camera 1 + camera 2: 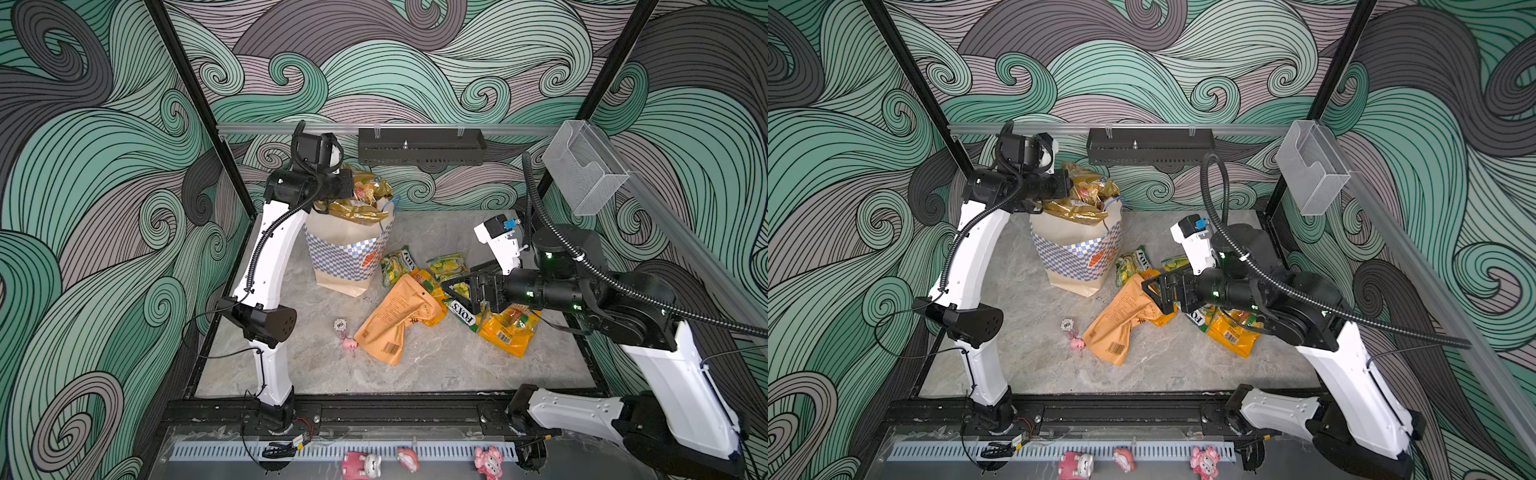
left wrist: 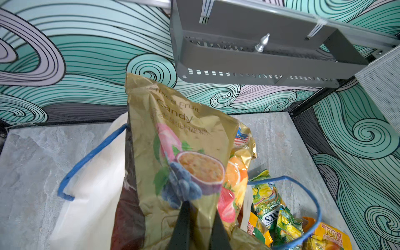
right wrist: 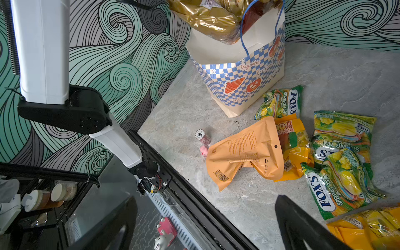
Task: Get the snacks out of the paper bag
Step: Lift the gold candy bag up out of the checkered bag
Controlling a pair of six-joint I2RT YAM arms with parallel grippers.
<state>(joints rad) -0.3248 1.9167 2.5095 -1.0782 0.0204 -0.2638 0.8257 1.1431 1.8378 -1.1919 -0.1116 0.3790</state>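
The paper bag (image 1: 345,257) (image 1: 1071,257) (image 3: 236,71) stands upright at the back left of the table. A gold foil bag (image 1: 361,199) (image 1: 1084,199) (image 2: 177,134) sticks out of its mouth, partly raised and tilted. My left gripper (image 1: 353,189) (image 2: 200,208) is shut on the foil bag's lower part. More snacks lie on the table right of the paper bag: a tan-orange pouch (image 1: 395,320) (image 3: 244,151), FOX'S bags (image 1: 397,264) (image 3: 337,186) and an orange-yellow bag (image 1: 507,328). My right gripper (image 1: 451,289) (image 3: 205,199) hovers open above this pile, holding nothing.
A small white-capped bottle (image 1: 340,325) and a pink pig (image 1: 350,344) lie left of the tan pouch. A grey shelf (image 1: 419,147) hangs on the back wall, a clear box (image 1: 584,170) on the right rail. Pig figurines (image 1: 361,463) sit beyond the front rail.
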